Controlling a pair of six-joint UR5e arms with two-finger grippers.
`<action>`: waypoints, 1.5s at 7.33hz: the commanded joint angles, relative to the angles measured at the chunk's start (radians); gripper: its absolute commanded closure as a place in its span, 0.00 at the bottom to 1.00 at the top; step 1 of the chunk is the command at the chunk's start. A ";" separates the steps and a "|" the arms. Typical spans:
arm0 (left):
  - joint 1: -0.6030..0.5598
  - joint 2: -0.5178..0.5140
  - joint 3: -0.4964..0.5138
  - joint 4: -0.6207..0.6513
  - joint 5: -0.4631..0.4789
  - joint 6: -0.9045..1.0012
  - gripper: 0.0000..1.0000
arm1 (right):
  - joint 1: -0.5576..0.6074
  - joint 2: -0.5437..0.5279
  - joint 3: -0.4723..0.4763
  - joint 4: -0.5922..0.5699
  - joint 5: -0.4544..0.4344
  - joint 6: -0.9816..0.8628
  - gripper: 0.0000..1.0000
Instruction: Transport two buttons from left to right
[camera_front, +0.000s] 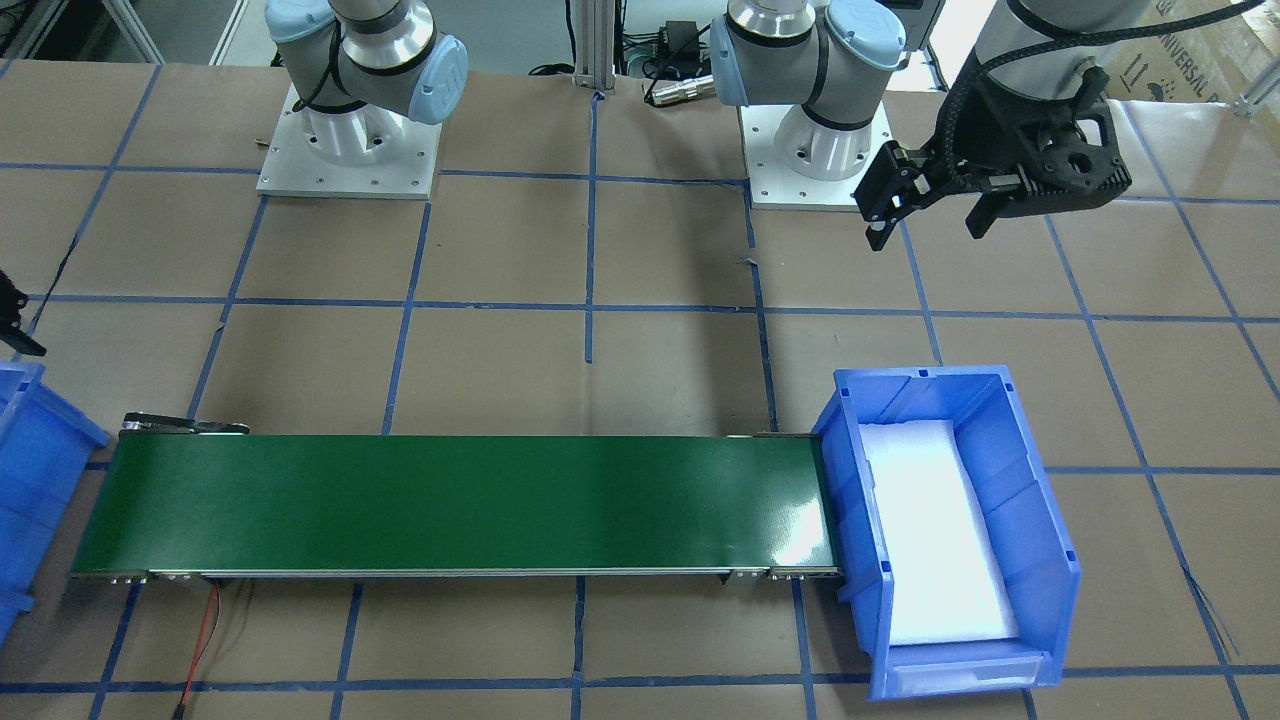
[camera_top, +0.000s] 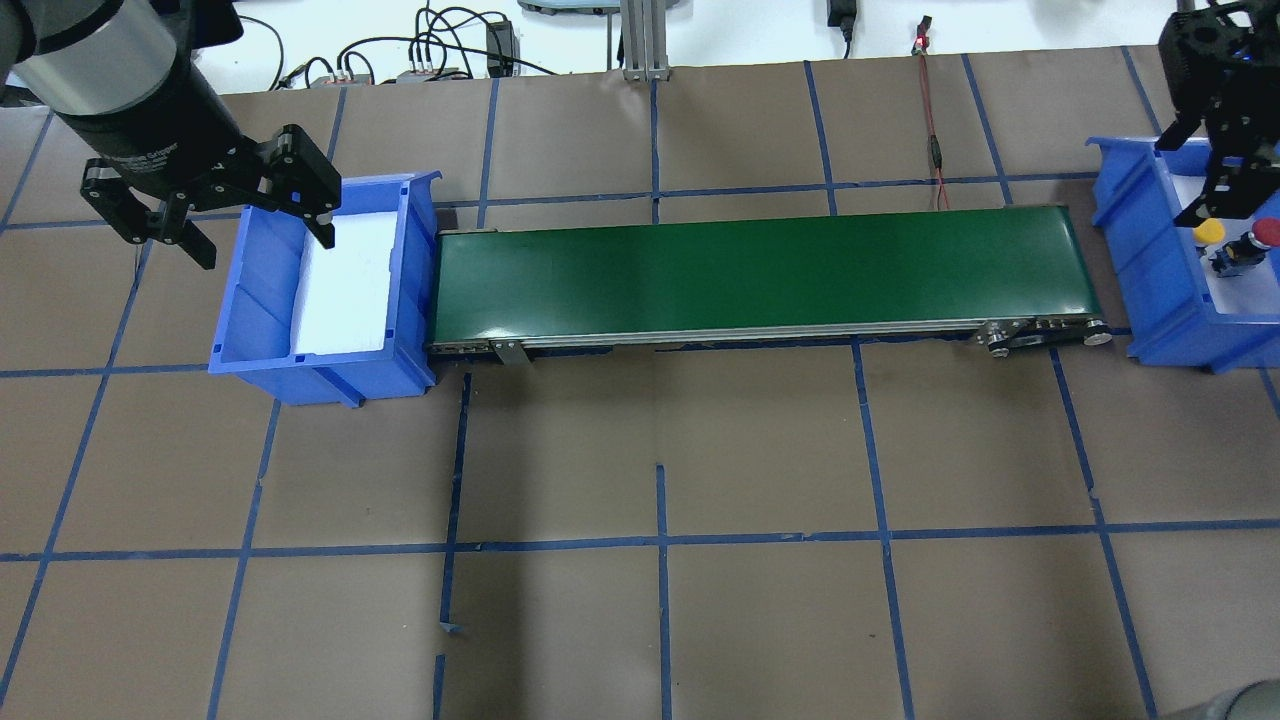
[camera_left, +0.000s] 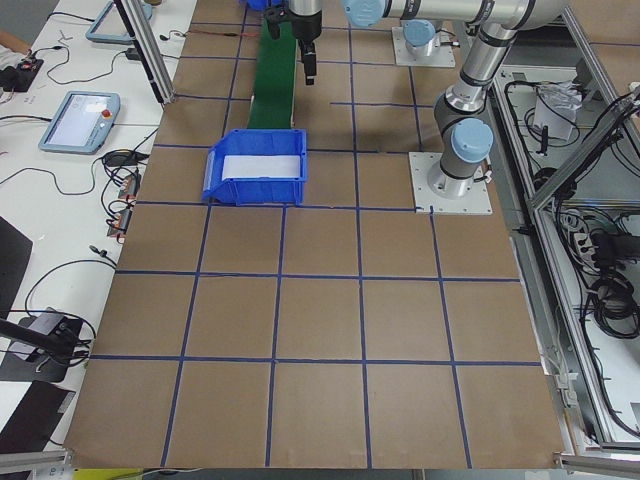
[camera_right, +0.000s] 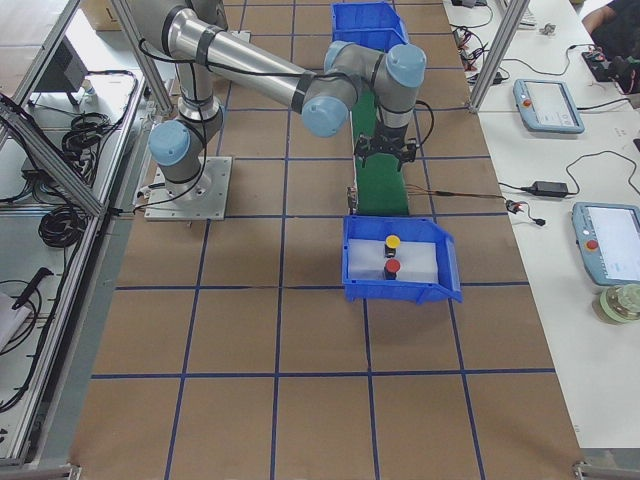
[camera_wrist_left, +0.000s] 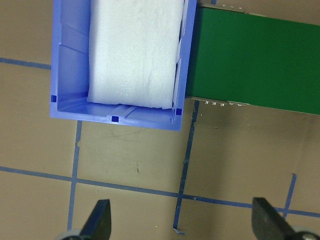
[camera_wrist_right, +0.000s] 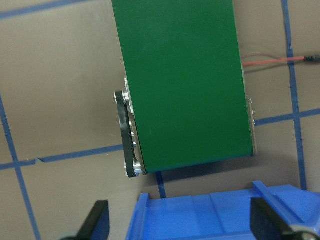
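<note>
Yellow button (camera_top: 1208, 231) and red button (camera_top: 1266, 233) in the right-hand blue bin (camera_top: 1140, 262).
Left gripper (camera_wrist_left: 182, 222) and right gripper (camera_wrist_right: 180, 225) both hang spread wide, holding nothing.

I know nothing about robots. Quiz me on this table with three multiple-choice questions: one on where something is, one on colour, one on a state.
1. Where are the buttons? A. on the belt B. in the right bin C. in the left bin
2. What colours are their caps? A. red and yellow B. blue and green C. both white
3. The left gripper is: A. open and empty B. shut on a button C. shut on a bin
Answers: 1 B, both sit there; belt and left bin hold none. 2 A, one cap of each shows. 3 A, its fingers stand wide apart, nothing between.
</note>
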 joint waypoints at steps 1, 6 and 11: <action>-0.001 -0.001 0.002 0.002 -0.001 -0.001 0.00 | 0.171 -0.052 0.008 0.053 0.006 0.324 0.00; -0.004 -0.001 0.002 0.000 0.000 -0.001 0.00 | 0.445 -0.042 -0.029 0.037 0.019 1.117 0.00; -0.004 -0.001 0.000 0.000 0.000 0.003 0.00 | 0.382 -0.056 -0.085 0.056 0.002 1.574 0.00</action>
